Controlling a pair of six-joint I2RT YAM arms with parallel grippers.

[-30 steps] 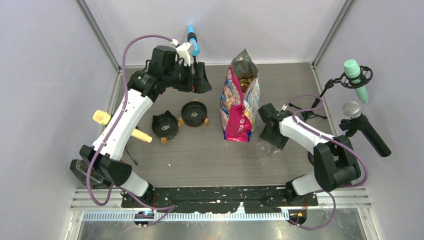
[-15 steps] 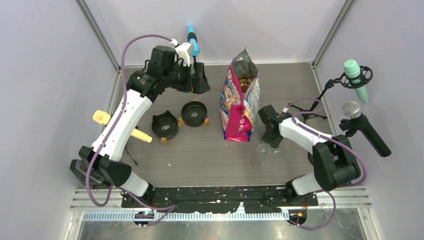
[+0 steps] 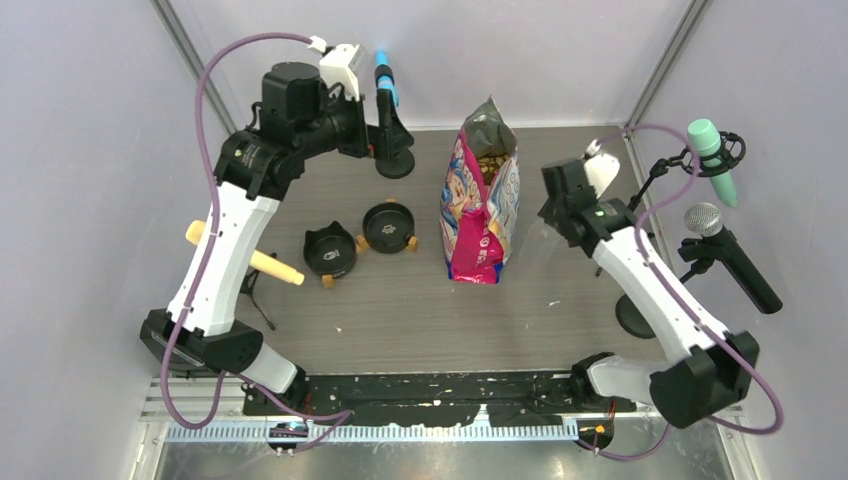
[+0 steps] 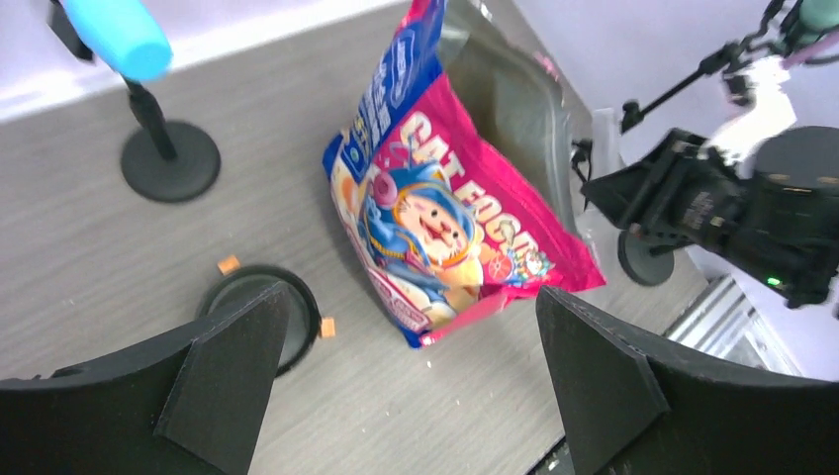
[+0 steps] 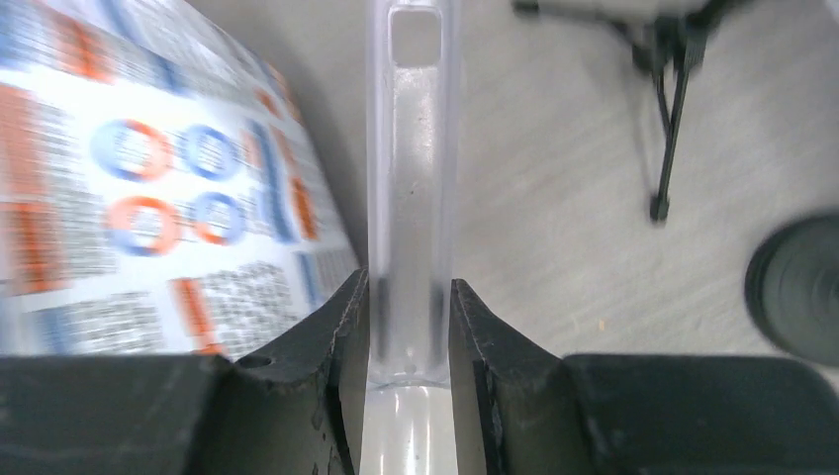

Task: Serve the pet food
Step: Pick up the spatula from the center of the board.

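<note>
The pet food [image 3: 490, 163] shows as brown kibble inside the open top of the upright pink, white and blue bag [image 3: 478, 215]. The bag also shows in the left wrist view [image 4: 445, 218]. My right gripper [image 3: 552, 215] is shut on the handle of a clear plastic scoop [image 5: 411, 148] and holds it in the air just right of the bag. The scoop [image 3: 538, 245] looks empty. My left gripper [image 3: 390, 140] is open and empty, raised at the back left. Two black bowls [image 3: 330, 250] [image 3: 389, 228] stand left of the bag and look empty.
A blue microphone [image 3: 385, 80] on a round base [image 3: 397, 163] stands at the back. A teal microphone [image 3: 712, 150] and a black one [image 3: 725, 250] stand at the right, with a round stand base [image 3: 632, 315]. A yellow microphone stands on a tripod at the left.
My right arm has risen and lifted the clear scoop off the table to beside the bag. My left arm has risen.
</note>
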